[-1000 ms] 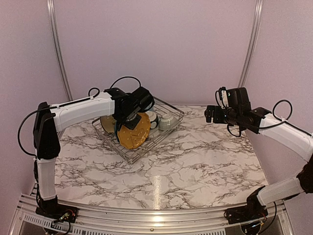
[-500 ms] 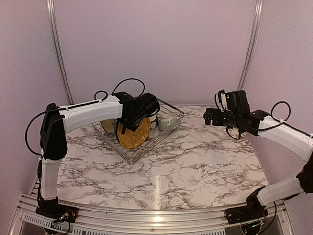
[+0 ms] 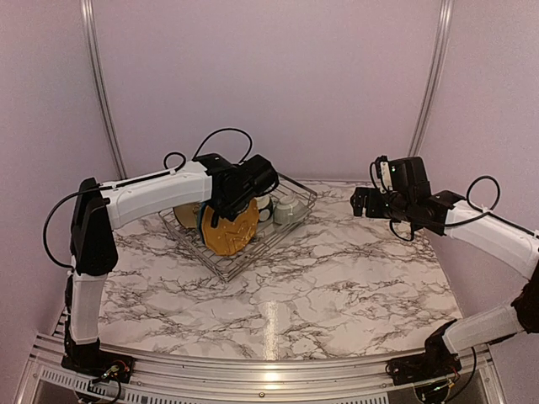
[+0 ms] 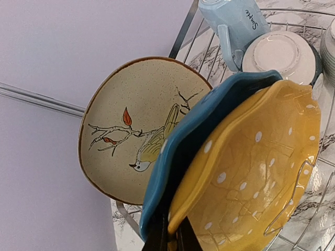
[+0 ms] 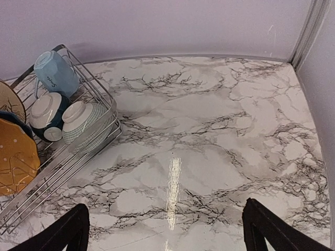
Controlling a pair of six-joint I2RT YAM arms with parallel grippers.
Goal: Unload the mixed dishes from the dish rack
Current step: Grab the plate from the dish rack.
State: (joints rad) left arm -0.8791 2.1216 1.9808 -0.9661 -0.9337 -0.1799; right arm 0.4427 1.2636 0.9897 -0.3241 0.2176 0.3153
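Observation:
The dish rack [image 3: 282,242] stands at the back left with plates on edge in its tines. My left gripper [image 4: 171,238] is shut on the upper rim of the mustard yellow plate [image 4: 256,172], one finger on each face. Directly behind it stands the blue plate [image 4: 209,115], then the cream plate [image 4: 131,125] with a bird on it. A pale blue mug [image 5: 55,73], a dark teal and white bowl [image 5: 44,112] and a grey-green bowl [image 5: 86,123] lie upside down in the rack. My right gripper [image 5: 165,222] hangs open over the bare marble.
The marble table [image 5: 209,136] stretches to the right and front of the rack. A pale wall [image 3: 269,76] with metal posts closes the back, and the rack's wire rim [image 5: 99,151] lies left of my right gripper.
My left gripper has closed on the yellow plate's rim. The right arm has barely moved, still open.

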